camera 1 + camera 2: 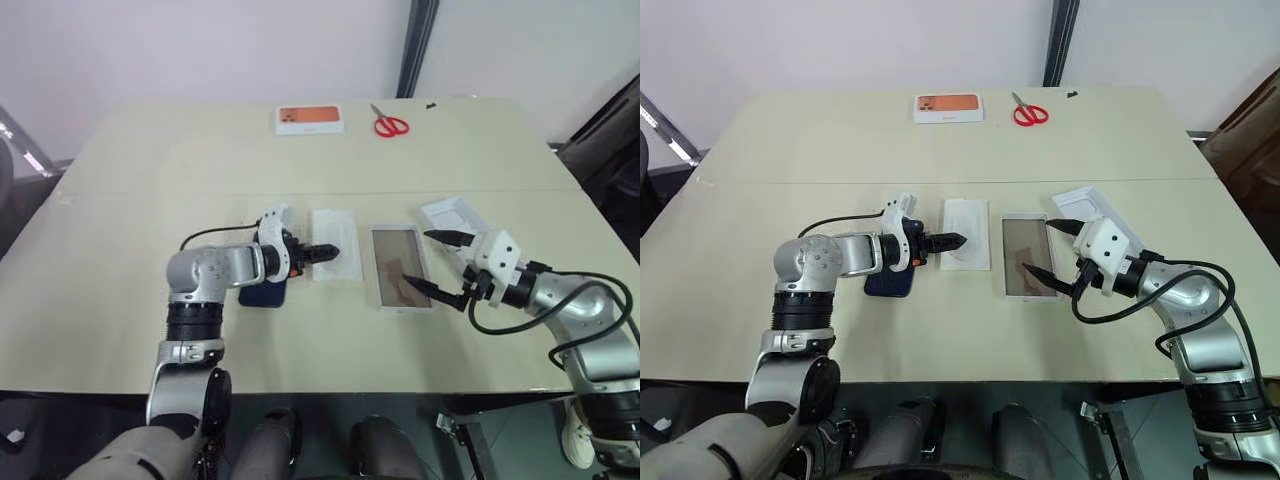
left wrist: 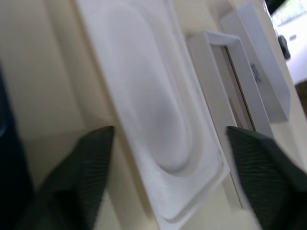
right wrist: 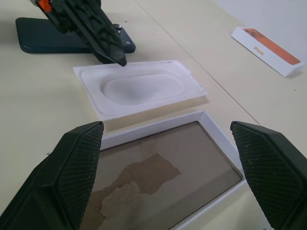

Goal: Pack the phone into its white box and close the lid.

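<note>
Lying flat, phone (image 1: 890, 283), white box (image 1: 1029, 270), long axes parallel

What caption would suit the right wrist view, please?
Open right fingers frame the empty white box, insert tray and phone beyond.

The white box (image 3: 158, 167) looks like thin matt card, its inside glossy brownish-grey with a patchy, torn-looking layer. The insert tray (image 3: 139, 88) is smooth moulded white plastic or pulp. The phone (image 3: 48, 40) is smooth dark navy. Each end effector's fingers (image 3: 76, 167) are black with finely ribbed pads. The surface (image 1: 300, 160) is matt pale beige.
</note>
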Controlling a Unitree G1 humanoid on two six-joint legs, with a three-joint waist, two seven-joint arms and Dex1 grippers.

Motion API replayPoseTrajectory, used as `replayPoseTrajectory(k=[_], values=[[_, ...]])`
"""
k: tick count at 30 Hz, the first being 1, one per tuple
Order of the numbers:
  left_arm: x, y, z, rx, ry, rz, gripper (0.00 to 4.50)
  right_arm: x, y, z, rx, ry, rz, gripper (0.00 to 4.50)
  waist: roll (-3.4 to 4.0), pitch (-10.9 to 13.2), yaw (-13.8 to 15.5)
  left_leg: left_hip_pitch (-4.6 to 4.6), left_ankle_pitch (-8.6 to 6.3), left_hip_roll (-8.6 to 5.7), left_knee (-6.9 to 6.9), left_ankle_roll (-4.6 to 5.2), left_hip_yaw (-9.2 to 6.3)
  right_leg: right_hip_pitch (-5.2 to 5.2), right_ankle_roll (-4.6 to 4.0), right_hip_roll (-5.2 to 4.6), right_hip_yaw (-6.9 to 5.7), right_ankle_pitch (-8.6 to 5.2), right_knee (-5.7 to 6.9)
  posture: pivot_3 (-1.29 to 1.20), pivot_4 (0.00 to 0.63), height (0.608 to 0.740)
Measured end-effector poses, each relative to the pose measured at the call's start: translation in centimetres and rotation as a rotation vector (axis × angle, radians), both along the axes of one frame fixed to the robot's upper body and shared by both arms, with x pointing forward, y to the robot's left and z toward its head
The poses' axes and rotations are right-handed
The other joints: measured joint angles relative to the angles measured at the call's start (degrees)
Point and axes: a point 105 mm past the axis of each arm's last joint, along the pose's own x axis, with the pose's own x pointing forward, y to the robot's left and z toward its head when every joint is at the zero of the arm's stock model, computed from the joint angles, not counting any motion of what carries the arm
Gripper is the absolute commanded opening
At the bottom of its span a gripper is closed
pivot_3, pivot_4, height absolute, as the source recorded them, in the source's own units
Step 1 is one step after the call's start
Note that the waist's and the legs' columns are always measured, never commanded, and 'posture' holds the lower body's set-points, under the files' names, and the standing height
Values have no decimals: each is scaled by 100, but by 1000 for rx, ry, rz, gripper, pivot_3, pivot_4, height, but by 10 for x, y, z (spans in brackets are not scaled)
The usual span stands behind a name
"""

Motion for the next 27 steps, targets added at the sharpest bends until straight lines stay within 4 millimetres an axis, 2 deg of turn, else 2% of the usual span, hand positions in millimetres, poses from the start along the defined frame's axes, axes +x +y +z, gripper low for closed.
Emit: replayPoseTrajectory(k=[2,9,12,13,14,21,27], values=[[-1,2,-4,-7,24,11,1601,0,0,0,0,-1,0,4500,0,0,22,-1,-1,-1,1,0,1,0,1,0,0,0,-1,0,150,734],[-3,2,-9,-33,58,20,1601,0,0,0,2,-4,-5,4500,-1,0,28,-1,-1,-1,3,0,0,3,3,0,0,1,-2,0,150,734],[-3,2,-11,-30,67,26,704,0,0,1,2,-9,-6,4500,-1,0,30,-1,-1,-1,4,0,0,4,3,0,0,1,-3,0,150,734],[-3,3,-13,-27,75,28,219,0,1,2,2,-12,-6,4500,0,0,29,-1,-1,-1,4,0,0,4,3,0,0,1,-3,0,150,734],[-3,2,-11,-30,70,24,53,0,1,2,2,-13,-7,4500,0,0,33,-1,-1,-1,4,0,0,5,3,0,-1,1,-3,0,150,734],[0,0,-8,-87,90,49,53,-2,0,-2,2,3,-9,4500,2,-2,33,4,-2,-1,4,1,-2,13,3,-1,-3,1,-5,0,150,734],[3,7,-3,-185,118,90,53,-32,7,-20,12,185,98,4500,-1,0,23,4,-6,0,4,4,-3,12,4,0,-3,1,-6,0,150,734]])
